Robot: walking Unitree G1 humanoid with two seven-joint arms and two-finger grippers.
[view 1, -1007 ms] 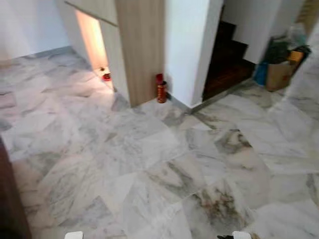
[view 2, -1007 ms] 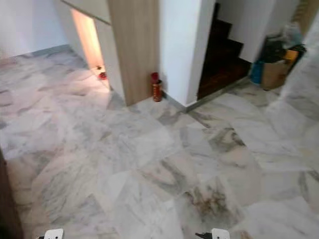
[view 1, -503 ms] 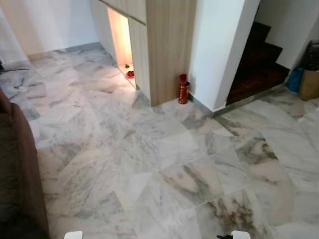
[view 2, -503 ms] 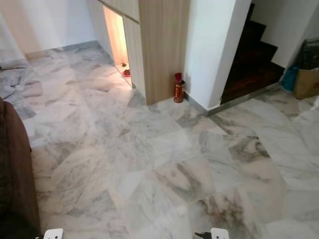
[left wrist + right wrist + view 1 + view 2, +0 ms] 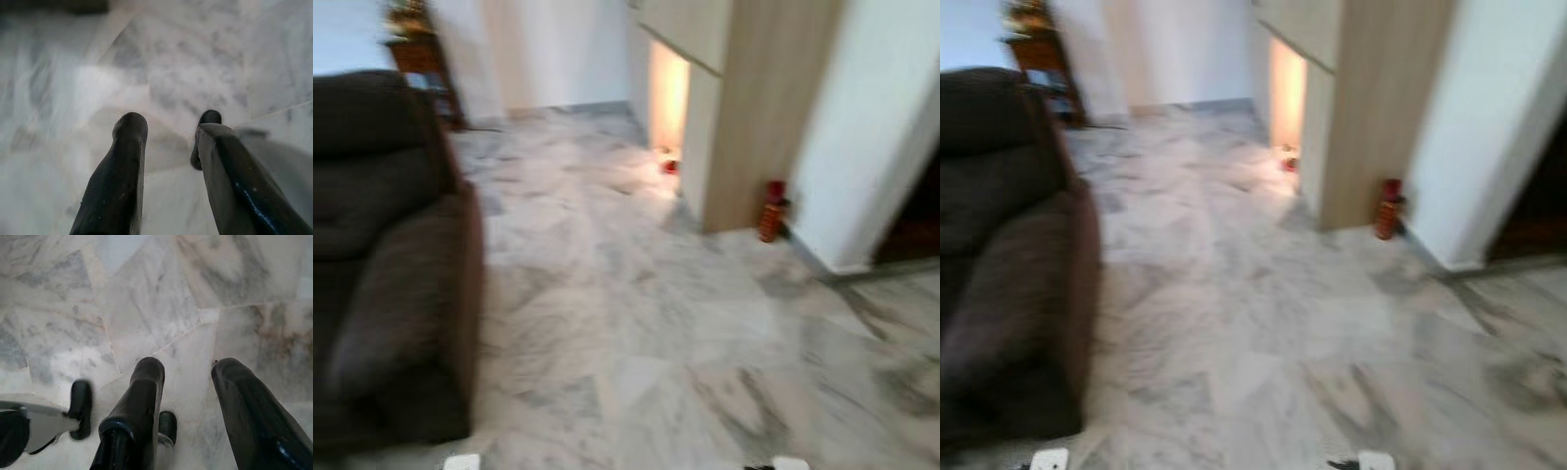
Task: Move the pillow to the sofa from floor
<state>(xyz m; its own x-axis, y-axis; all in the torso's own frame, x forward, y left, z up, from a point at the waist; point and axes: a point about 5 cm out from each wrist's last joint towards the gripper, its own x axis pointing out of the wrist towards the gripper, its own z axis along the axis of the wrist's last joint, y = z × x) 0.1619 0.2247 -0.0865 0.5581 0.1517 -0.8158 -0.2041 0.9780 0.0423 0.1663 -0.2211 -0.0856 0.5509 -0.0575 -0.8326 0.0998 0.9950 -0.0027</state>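
Observation:
A dark brown sofa [image 5: 386,255] stands at the left of the blurred head views, its armrest facing the marble floor [image 5: 646,333]. I see no pillow in these frames. My left gripper [image 5: 168,122] hangs over the pale floor with its two black fingers apart and nothing between them. My right gripper [image 5: 188,369] also hangs above the marble tiles, open and empty. Small white parts of both arms [image 5: 460,461] peek in at the bottom edge of the head views.
A wooden-clad pillar [image 5: 759,108] with a lit niche [image 5: 668,93] stands ahead, a red canister [image 5: 771,211] at its foot. A white wall [image 5: 881,127] is at the right. A wooden side table [image 5: 416,54] stands behind the sofa. Broad marble floor lies between.
The camera has swung to the left: the sofa has come far into view, while the pillar, canister and stairway have slid right. The picture is now blurred.

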